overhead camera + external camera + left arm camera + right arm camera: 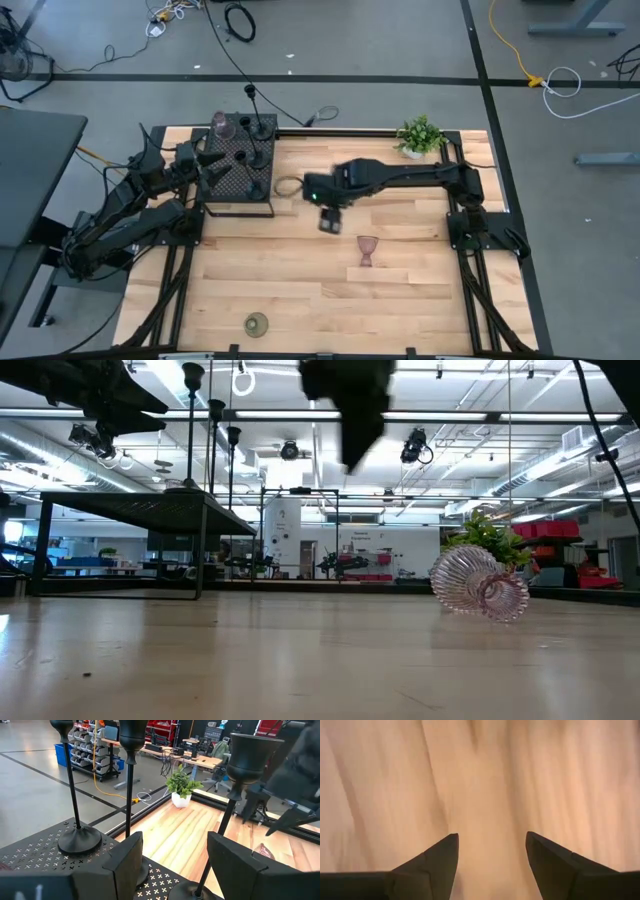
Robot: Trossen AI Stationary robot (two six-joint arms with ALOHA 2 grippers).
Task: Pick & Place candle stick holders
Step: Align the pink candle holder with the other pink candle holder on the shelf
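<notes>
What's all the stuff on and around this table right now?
Black stem candle holders: three, upright on the mesh box.
Pink glass goblets: two; one on the mesh box's corner, one lying on its side mid-table.
Olive-gold round holder: one, near the table's front edge.
Mesh box: one, black, table's left rear.
Potted plant: one, green, right rear.
Left end effector: open, at the mesh box.
Right end effector: open, empty, above bare wood.
</notes>
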